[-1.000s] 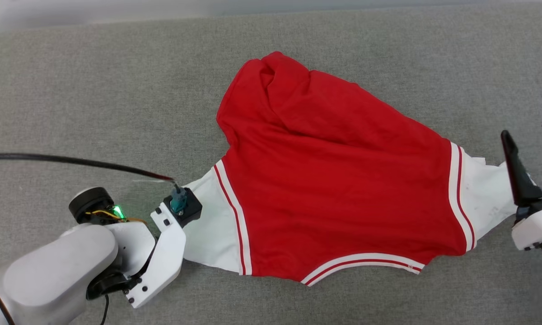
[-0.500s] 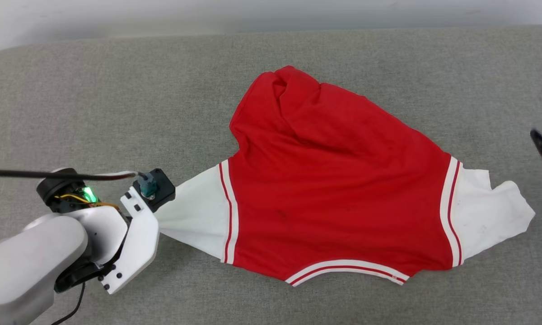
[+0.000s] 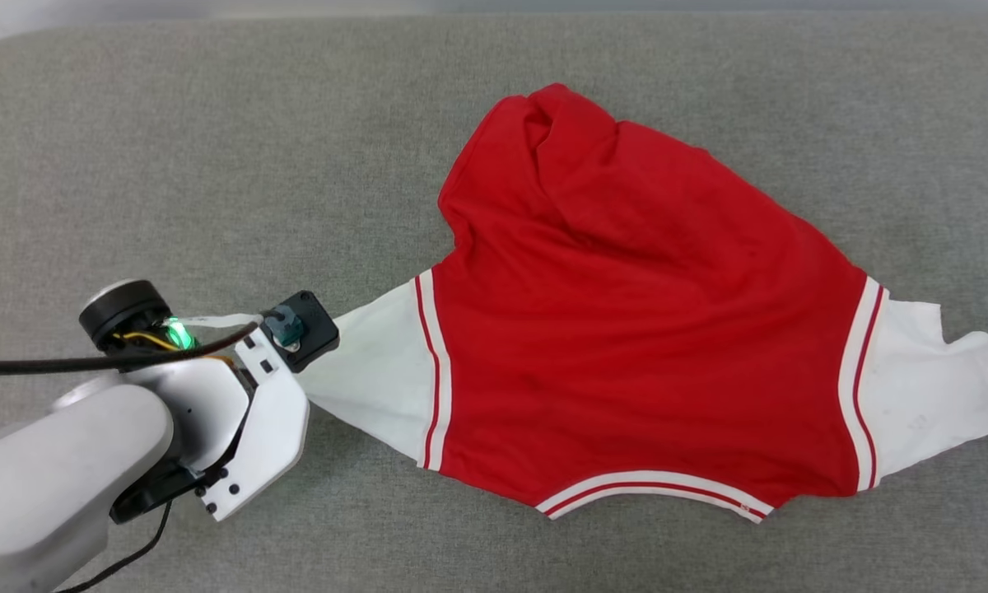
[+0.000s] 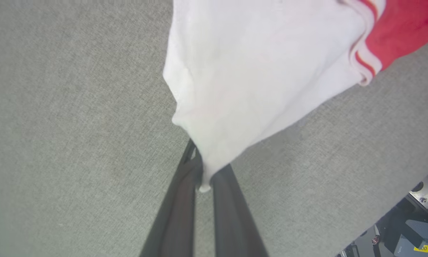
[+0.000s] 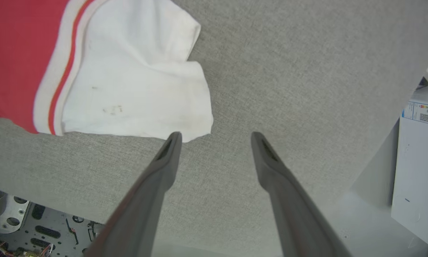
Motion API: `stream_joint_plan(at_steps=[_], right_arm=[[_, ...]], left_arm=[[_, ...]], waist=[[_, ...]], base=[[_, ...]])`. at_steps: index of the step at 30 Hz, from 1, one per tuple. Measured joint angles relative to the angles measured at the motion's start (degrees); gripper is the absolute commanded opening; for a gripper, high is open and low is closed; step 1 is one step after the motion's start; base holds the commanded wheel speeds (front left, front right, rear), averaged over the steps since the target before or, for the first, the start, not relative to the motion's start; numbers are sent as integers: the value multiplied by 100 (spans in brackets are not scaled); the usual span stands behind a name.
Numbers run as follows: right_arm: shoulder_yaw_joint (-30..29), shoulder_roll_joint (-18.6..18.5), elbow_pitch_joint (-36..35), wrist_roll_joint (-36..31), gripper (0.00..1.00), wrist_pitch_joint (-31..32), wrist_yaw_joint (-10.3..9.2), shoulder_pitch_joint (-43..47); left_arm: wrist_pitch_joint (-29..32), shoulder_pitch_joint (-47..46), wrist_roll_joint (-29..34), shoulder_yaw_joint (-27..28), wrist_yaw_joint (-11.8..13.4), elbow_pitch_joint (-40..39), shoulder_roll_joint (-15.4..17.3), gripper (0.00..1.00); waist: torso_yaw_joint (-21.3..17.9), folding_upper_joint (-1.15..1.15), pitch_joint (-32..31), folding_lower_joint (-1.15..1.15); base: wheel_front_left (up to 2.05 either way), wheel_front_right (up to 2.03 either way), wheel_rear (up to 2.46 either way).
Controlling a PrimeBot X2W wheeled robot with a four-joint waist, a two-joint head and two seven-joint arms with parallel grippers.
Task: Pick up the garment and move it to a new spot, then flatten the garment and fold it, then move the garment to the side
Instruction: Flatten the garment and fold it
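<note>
Red garment w/ white sleeves lies spread out; (slightly rumpled).

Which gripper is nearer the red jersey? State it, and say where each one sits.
Left. The left gripper is shut on the tip of one white sleeve of the red jersey. The right gripper stands open beside the other sleeve, gripping nothing.

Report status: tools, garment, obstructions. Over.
Left tool shut on garment sleeve. Right tool open by other sleeve, holding nothing. Garment spread rumpled on grey surface. No obstruction seen.
</note>
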Motion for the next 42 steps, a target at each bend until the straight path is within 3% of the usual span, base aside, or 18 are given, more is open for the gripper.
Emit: stream_joint_plan(at_steps=[8,15,16,17,26,34,42], right_arm=[[534,391,873,69,100,52,0,-363],[939,621,1293,203,100,-334,-13,-451],[961,650,1355,261,72,-401,-13,-466],[987,671,1418,282,0,-466,-14,-491],[1044,827,1470,531,0,-1150,0,-571],[665,253,644,759,0,-1689,0,-547],[-186,20,-56,857,0,-1869,-1,-788]], left_arm=[[-187,-127,67,91,-10,29,-48,0],[-354,-148,73,123,-25,130,-89,0],[-399,-148,79,121,-25,144,-91,0],[-445,-148,85,122,-24,165,-98,0],[-904,-18,107,172,44,274,-105,0],[-1256,-116,216,453,260,-93,135,0],[-1265,-937,375,884,183,-411,176,0]], waist=[[100,0,366,0],[111,0,502,0],[99,0,485,0],[86,0,459,0],[-28,0,-128,0],[-30,0,-830,0],[73,0,-1165,0]], base=[[0,0,0],[0,0,0],[0,0,0],[0,0,0],[0,0,0],[0,0,0],[0,0,0]])
